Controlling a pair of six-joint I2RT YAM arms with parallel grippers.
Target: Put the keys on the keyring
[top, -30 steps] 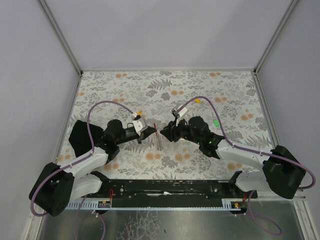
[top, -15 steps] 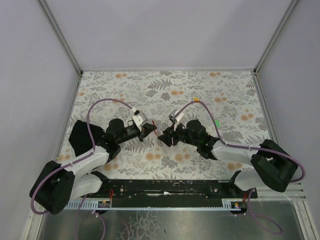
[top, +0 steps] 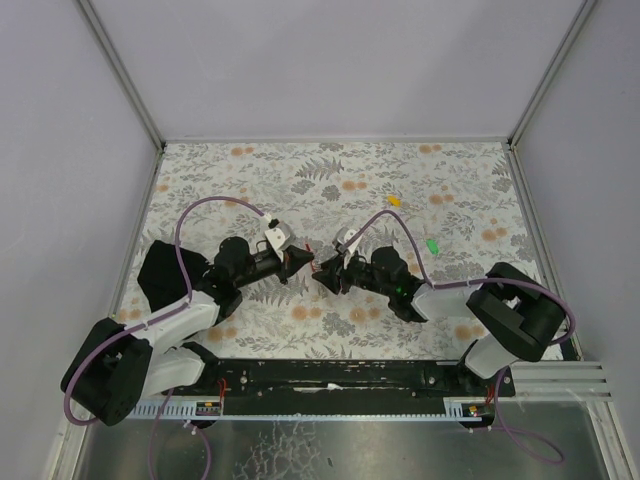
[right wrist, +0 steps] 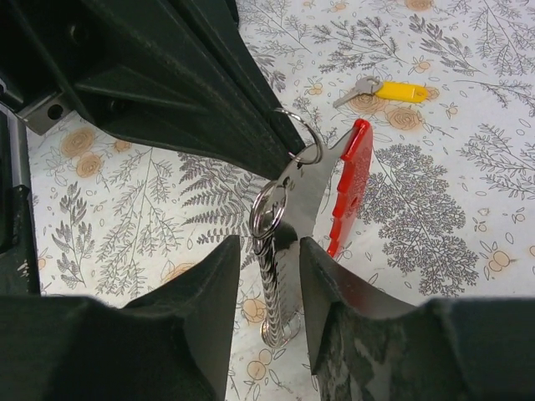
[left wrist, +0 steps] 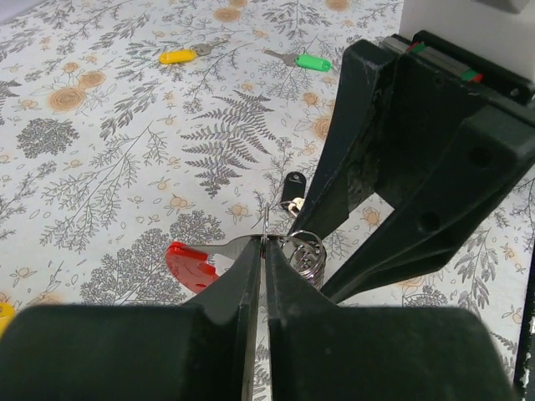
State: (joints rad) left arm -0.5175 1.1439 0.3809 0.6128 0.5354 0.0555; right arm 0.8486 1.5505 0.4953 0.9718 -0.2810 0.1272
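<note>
The keyring (right wrist: 349,185) hangs between my two grippers: a red curved part, a flat grey piece (right wrist: 306,194) and a bunch of silver rings and chain (right wrist: 274,280). My left gripper (left wrist: 264,244) is shut on the small ring at the top of the grey piece, and the red part (left wrist: 189,266) sticks out to its left. My right gripper (right wrist: 272,251) is open, with one finger on each side of the chain. A black-headed key (left wrist: 293,184) shows just beyond the rings. In the top view the grippers (top: 300,262) (top: 324,276) meet at mid-table.
A yellow key (top: 395,200) and a green key (top: 432,244) lie on the floral mat behind the right arm; both also show in the left wrist view (left wrist: 177,57) (left wrist: 311,63). A black object (top: 160,276) sits beside the left arm. Grey walls enclose the table.
My right gripper has come down to the keyring, so its fingers now straddle the chain. My left gripper has stayed almost still, holding the keyring.
</note>
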